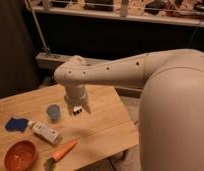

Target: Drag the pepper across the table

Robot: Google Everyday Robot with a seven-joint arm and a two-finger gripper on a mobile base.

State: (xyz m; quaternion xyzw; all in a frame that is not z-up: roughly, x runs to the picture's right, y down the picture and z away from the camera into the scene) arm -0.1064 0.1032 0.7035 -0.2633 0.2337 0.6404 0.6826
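Orange and slim, the pepper (64,150) lies flat on the wooden table (107,131) near its front edge, its green stem end pointing toward the front left corner. Just behind the pepper a white tube (45,131) lies on its side, close to it but not touching. Left of the pepper, at the table's corner, sits a round orange bowl (20,155). Further back from the pepper stand a small blue cup (53,112) and, to its left, a flat dark blue object (16,124). Well behind the pepper, beside the cup, the gripper (79,108) hangs from a thick white arm (115,71), pointing down over bare wood. It is partly open.
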